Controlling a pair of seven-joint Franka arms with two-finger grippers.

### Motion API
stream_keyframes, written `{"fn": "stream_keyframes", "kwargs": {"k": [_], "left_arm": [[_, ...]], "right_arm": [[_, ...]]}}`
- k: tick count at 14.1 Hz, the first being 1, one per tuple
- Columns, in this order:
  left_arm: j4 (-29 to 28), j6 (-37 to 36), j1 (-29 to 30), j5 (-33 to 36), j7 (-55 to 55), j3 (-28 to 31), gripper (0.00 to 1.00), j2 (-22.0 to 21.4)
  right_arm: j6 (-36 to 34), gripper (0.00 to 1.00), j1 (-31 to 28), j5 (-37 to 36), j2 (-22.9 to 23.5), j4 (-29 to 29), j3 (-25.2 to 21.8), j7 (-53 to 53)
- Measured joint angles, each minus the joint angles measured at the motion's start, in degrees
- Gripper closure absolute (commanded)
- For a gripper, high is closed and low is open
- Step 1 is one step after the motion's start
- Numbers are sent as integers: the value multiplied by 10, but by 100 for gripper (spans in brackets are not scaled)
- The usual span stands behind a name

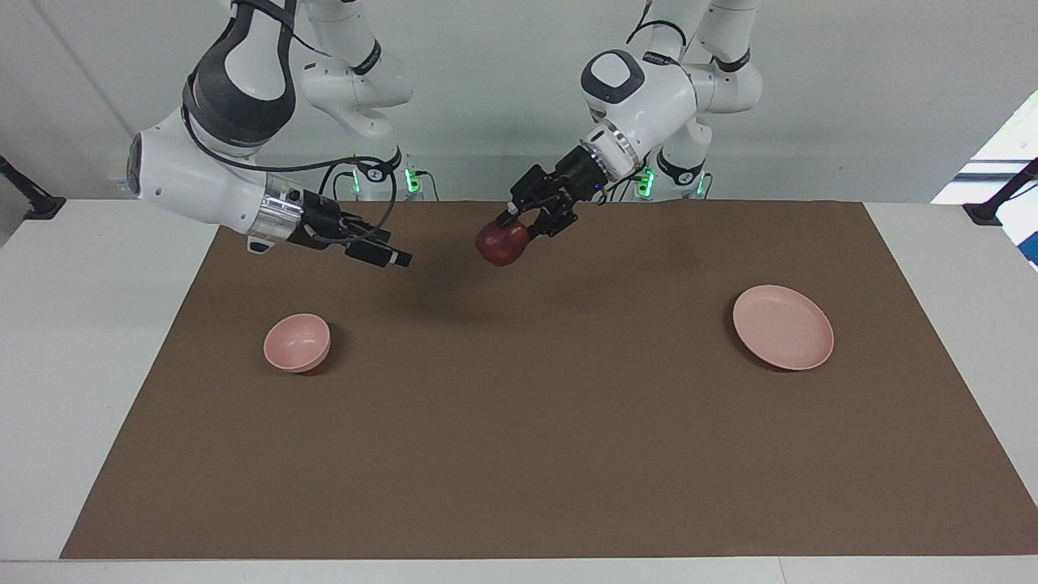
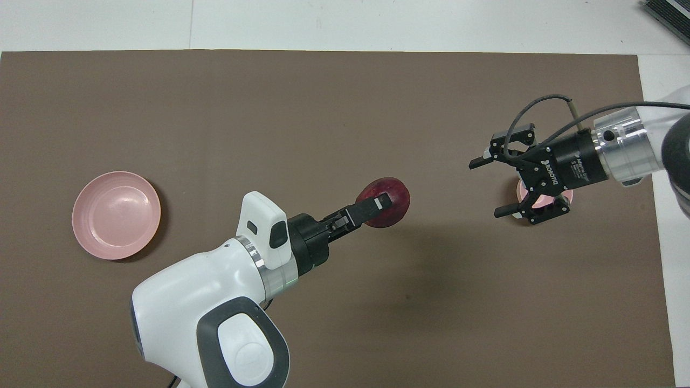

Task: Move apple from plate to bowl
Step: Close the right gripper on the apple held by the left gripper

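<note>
My left gripper (image 1: 516,228) is shut on the dark red apple (image 1: 500,244) and holds it in the air over the middle of the brown mat; the overhead view shows the gripper (image 2: 379,206) and the apple (image 2: 396,195) too. The flat pink plate (image 1: 783,327) lies bare toward the left arm's end of the table and also shows in the overhead view (image 2: 116,214). The small deep pink bowl (image 1: 297,342) stands toward the right arm's end. My right gripper (image 1: 396,256) hovers open and empty above the mat. In the overhead view it (image 2: 487,188) covers most of the bowl (image 2: 521,188).
The brown mat (image 1: 519,454) covers most of the white table (image 1: 97,341). Both arms' bases stand at the robots' edge of the table.
</note>
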Motion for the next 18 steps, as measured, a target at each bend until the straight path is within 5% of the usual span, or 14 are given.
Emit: {"fn": "stream_keyframes", "kwargs": {"k": [18], "left_arm": [[8, 51, 0, -8, -9, -30, 100, 0]], "right_arm": [[30, 0, 86, 70, 19, 13, 4, 58]]}}
